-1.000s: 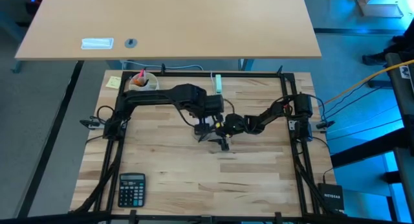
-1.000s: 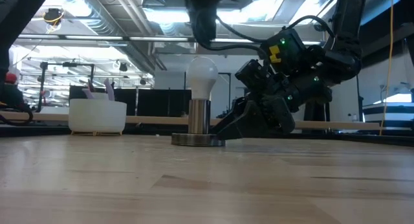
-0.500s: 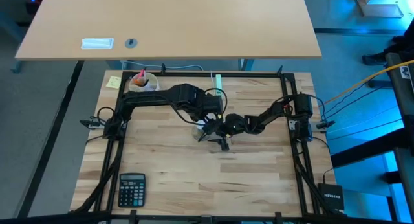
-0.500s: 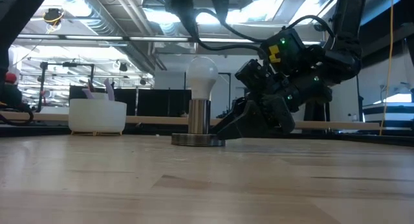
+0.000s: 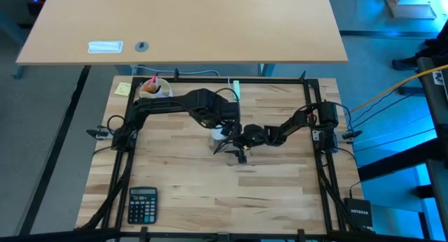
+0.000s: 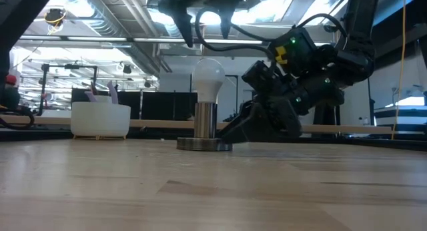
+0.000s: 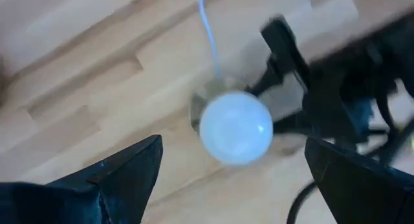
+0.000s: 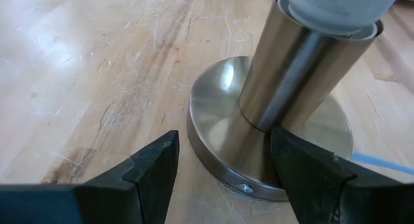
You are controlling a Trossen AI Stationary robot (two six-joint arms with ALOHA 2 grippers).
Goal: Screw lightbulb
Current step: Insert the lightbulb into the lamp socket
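Note:
The white frosted lightbulb (image 6: 208, 76) stands upright with its base inside the silvery socket tube (image 6: 205, 119), which rises from a round metal disc (image 6: 204, 145) on the table. From above the bulb shows as a white ball (image 7: 235, 127). My left gripper (image 6: 205, 27) hangs open just above the bulb, one finger on either side and clear of it. My right gripper (image 8: 229, 162) lies low on the table, open, with its fingers on either side of the socket's disc (image 8: 220, 114). My right gripper comes in from the right, slanting down toward the table. One finger (image 8: 307, 162) lies over the disc's rim beside the tube; I cannot tell whether it touches. The other finger (image 8: 152, 166) stands clear of the disc's edge.
A white bowl (image 5: 154, 88) stands at the table's far left corner and a calculator (image 5: 142, 203) lies near the front left. The socket's thin white cord (image 7: 207, 30) runs off toward the far edge. Bare wood lies in front of the socket.
My left gripper has turned about its own axis above the bulb, so both fingers now show side by side in the low view. It has drawn a little toward the table's far edge. The bulb, the socket and my right gripper have stayed where they were.

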